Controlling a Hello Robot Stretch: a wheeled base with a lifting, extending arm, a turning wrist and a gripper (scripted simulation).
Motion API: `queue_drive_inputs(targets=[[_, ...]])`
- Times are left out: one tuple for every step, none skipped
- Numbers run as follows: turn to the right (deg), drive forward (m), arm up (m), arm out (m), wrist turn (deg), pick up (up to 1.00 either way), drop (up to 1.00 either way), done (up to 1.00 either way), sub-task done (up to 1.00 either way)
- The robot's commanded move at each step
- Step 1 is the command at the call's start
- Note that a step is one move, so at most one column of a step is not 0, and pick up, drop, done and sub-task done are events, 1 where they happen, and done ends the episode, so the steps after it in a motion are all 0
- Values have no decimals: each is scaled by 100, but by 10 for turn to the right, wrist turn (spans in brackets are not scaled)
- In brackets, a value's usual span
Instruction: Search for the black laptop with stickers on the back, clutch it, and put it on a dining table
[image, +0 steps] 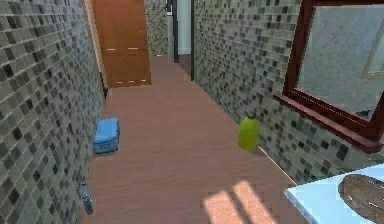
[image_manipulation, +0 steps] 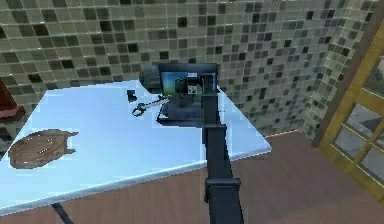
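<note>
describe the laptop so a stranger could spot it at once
Find the pale blue table against the mosaic-tiled wall. At its far edge stands a dark open laptop. Its neighbours, the scissors and a flat brown piece, lie flat; only it has a raised screen.

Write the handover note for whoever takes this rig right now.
Gripper: at the laptop on the table; cannot tell whether it holds anything.
Black laptop: open, on the pale blue table near the tiled wall, scissors beside it.
Done: laptop found, arm extended to it.
Left: get it lifted clear, carry it to a dining table, set it down.
</note>
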Motion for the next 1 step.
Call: queue_drive_inputs(targets=[[0,0,0,-8,0,0,0,0,0]])
